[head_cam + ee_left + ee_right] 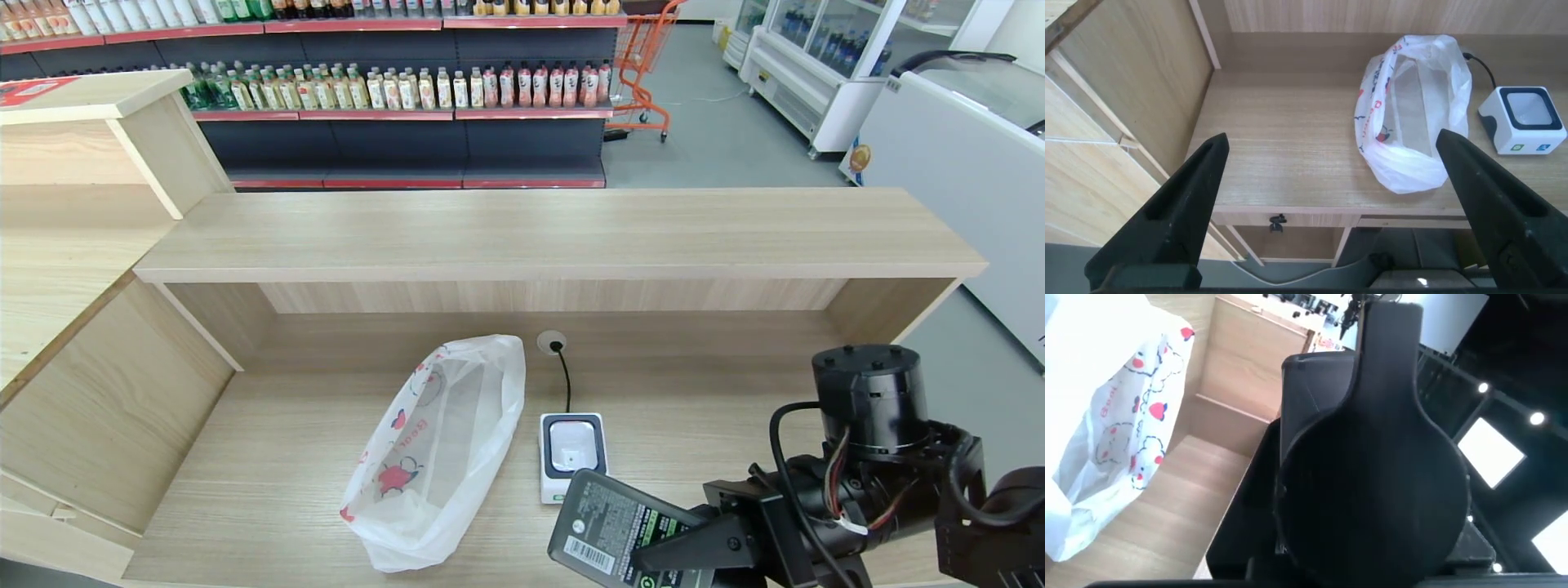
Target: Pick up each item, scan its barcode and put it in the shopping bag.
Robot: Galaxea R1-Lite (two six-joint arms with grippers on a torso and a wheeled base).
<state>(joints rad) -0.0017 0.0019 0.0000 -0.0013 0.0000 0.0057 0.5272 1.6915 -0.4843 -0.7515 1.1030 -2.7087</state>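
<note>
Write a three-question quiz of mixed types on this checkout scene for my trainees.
1. True or false: the right gripper holds a dark packet.
2. Relative to the shopping bag, the scanner stands: A) inside it; B) beside it, on the robot's right; C) on top of it.
3. Fill in: the left gripper is ____ (open or shut).
Key: 1 true; 2 B; 3 open.

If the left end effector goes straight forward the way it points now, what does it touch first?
Probably the upright light wood at the back of the counter, behind the white printed plastic shopping bag. The open left end effector aims over the counter top at that wood; depth is unclear, so it might graze the bag.
</note>
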